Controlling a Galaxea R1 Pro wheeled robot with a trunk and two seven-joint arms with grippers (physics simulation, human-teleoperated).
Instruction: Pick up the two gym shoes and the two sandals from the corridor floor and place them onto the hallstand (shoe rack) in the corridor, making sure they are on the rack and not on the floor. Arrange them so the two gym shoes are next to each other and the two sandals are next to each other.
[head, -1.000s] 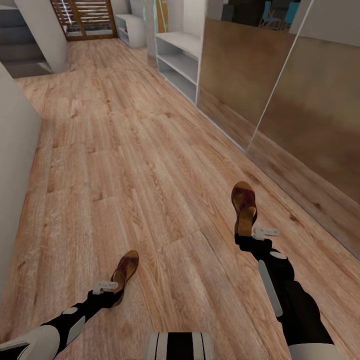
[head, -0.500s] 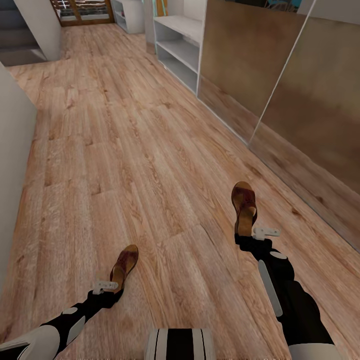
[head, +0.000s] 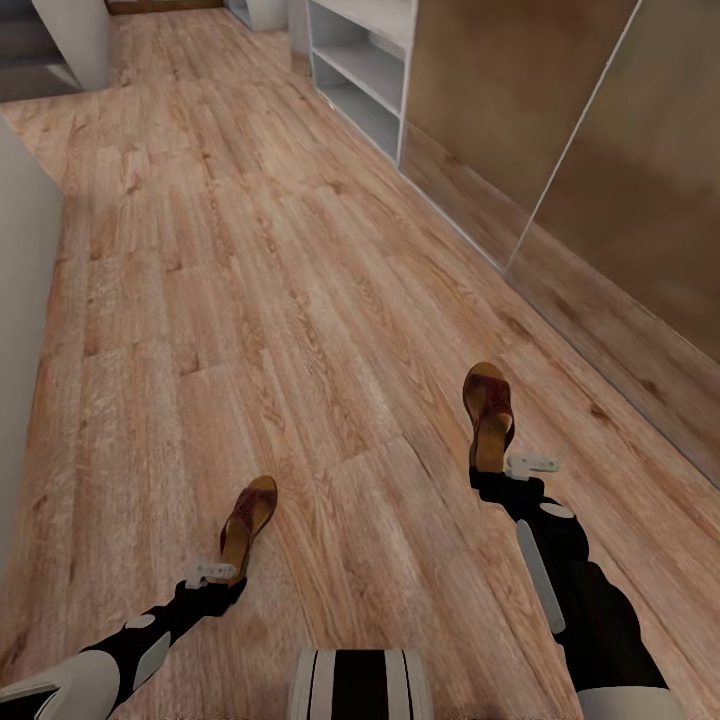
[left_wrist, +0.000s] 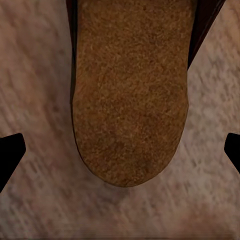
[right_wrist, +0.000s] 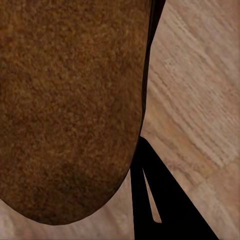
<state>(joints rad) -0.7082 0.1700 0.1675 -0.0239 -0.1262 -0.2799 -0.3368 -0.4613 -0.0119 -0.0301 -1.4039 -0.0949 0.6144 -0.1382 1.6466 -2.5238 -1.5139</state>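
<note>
A brown sandal (head: 249, 524) is lying on the floor between the left gripper's open jaws, toe pointing far. The second sandal (head: 488, 412) is being held by its heel in the right gripper (head: 503, 470), jaws clamped. Only the second is being carried above the corridor floor (head: 250, 300). A pale shelving unit (head: 365, 70) is standing far right, well apart.

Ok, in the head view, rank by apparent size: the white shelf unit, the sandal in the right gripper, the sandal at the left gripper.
1. White shelf unit, largest, though cropped at the top edge.
2 and 3. Right-hand sandal and left-hand sandal: the right looks slightly bigger, but they seem a matching pair, so angle likely explains it.
</note>
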